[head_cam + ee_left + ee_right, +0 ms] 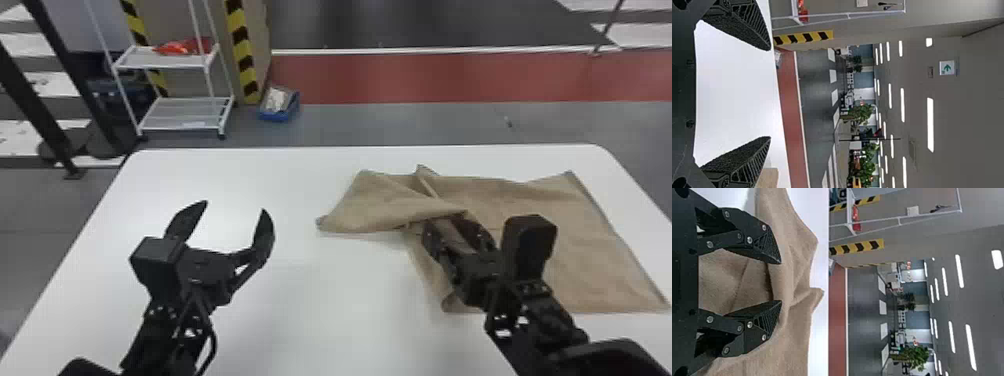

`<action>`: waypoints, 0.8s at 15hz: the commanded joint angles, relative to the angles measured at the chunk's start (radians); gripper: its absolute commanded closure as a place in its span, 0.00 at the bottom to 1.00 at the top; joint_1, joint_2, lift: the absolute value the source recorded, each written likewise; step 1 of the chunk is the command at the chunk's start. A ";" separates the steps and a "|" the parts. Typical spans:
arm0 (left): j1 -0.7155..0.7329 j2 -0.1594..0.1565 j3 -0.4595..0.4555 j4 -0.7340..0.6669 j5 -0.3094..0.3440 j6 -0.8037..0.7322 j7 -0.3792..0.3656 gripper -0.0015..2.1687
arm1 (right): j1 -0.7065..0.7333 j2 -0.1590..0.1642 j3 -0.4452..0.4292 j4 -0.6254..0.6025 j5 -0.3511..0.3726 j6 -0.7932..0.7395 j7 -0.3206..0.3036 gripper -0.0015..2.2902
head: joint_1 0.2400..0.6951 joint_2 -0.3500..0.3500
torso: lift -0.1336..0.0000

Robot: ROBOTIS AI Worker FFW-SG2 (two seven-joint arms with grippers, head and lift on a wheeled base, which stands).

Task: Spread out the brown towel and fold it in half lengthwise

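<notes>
evidently the spreading comes first: the brown towel (565, 240) lies on the right part of the tabletop (320, 300), one end turned over in a rumpled flap (385, 205). the right gripper (780, 282) is down at that flap, jaws parted, cloth between them but nothing pinched. the left gripper (234, 206) is beside the towel, jaws wide and empty. next, i'd judge, pinch the flap's edge and draw it out flat before any lengthwise fold.

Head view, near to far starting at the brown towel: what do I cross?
Brown towel → white table's far edge → gray floor → red floor strip → white line → dark floor
</notes>
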State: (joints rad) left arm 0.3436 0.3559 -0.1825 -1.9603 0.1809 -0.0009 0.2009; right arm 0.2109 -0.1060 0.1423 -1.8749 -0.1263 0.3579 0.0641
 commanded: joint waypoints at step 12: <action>0.000 0.005 0.006 0.018 0.002 -0.012 0.002 0.03 | -0.125 0.017 0.074 0.188 0.045 0.003 -0.024 0.28 | 1.00 0.67 | 0.04</action>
State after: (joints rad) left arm 0.3436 0.3597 -0.1781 -1.9427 0.1814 -0.0106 0.2025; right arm 0.0996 -0.0893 0.2170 -1.6992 -0.0813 0.3555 0.0453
